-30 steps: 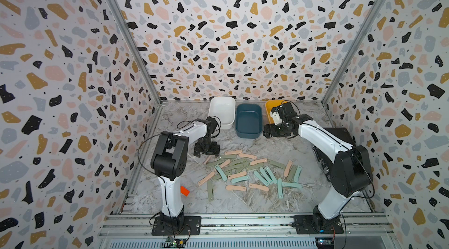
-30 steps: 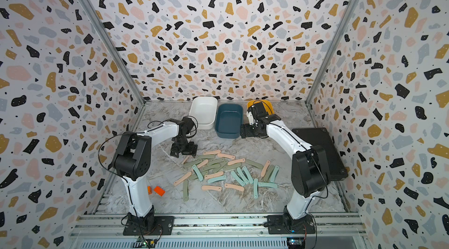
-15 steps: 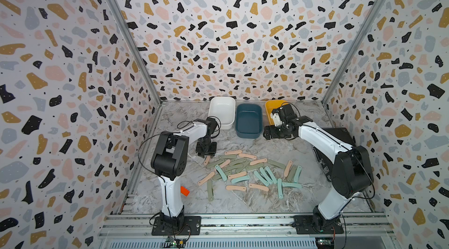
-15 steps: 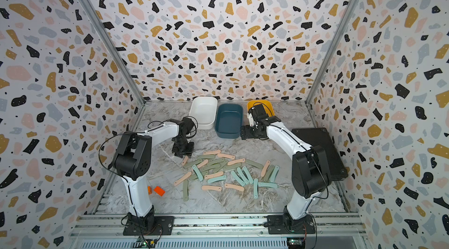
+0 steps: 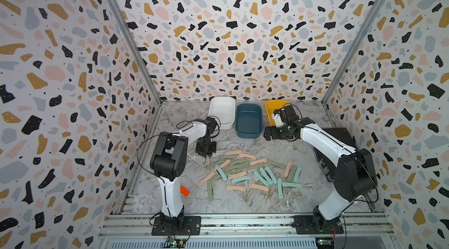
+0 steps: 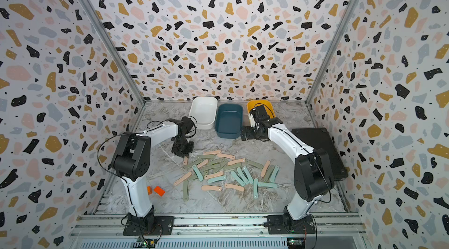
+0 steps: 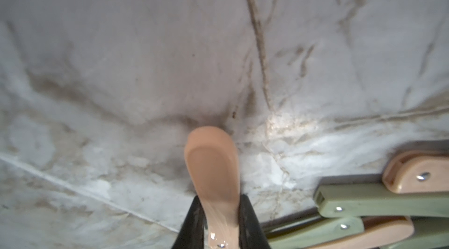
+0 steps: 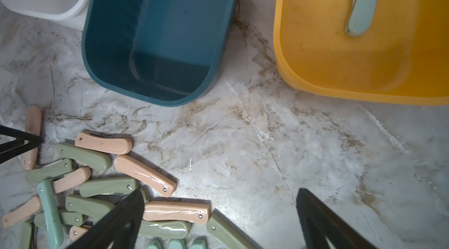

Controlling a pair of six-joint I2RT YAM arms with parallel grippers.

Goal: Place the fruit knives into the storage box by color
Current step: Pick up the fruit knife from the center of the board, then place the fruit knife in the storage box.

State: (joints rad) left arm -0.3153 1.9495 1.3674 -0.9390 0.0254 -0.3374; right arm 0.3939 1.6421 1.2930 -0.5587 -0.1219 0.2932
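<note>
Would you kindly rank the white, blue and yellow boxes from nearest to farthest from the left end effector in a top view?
Left end effector, closed on a peach knife:
1. white box, directly behind it.
2. blue box, mid-row.
3. yellow box, far end, beside the right arm.

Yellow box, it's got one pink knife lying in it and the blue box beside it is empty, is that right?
Not quite. What lies in the yellow box is a mint teal knife, not a pink one; the right wrist view shows it clearly. The blue box beside it is empty, as you said.
</note>
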